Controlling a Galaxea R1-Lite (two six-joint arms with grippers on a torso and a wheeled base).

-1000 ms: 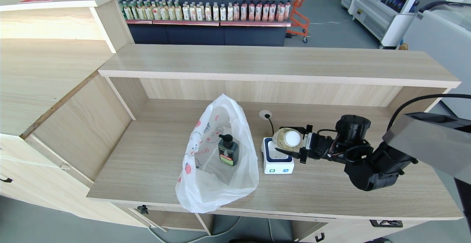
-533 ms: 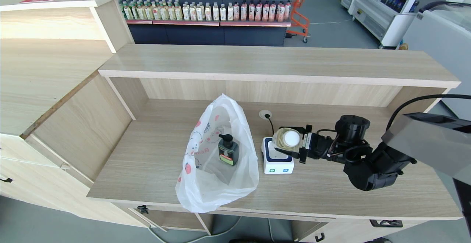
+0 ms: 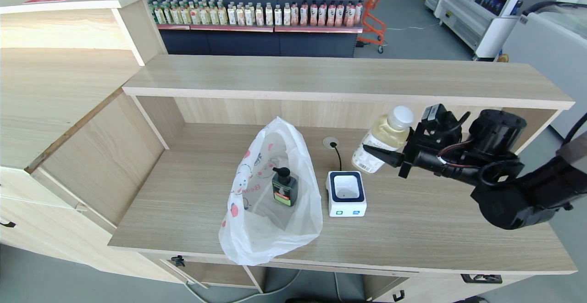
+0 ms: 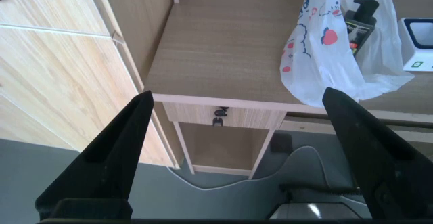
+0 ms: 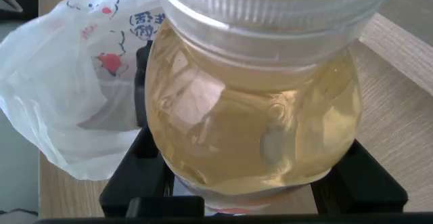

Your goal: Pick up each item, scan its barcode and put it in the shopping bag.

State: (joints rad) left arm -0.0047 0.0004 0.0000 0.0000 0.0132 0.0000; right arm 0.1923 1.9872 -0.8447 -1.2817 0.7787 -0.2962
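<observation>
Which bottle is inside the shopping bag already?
The dark pump-top bottle, standing inside the white plastic shopping bag. The other one, a clear white-capped bottle of yellow liquid, is outside it, held up by the right gripper.

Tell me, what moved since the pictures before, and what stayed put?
The right end effector, shut on the bottle, lifted from right over the scanner and swung off toward the robot's right. The bottle now tilts in the air beside the scanner, not above it. Nothing was let go. The scanner, the shopping bag and the pump bottle inside it stayed where they were.
</observation>
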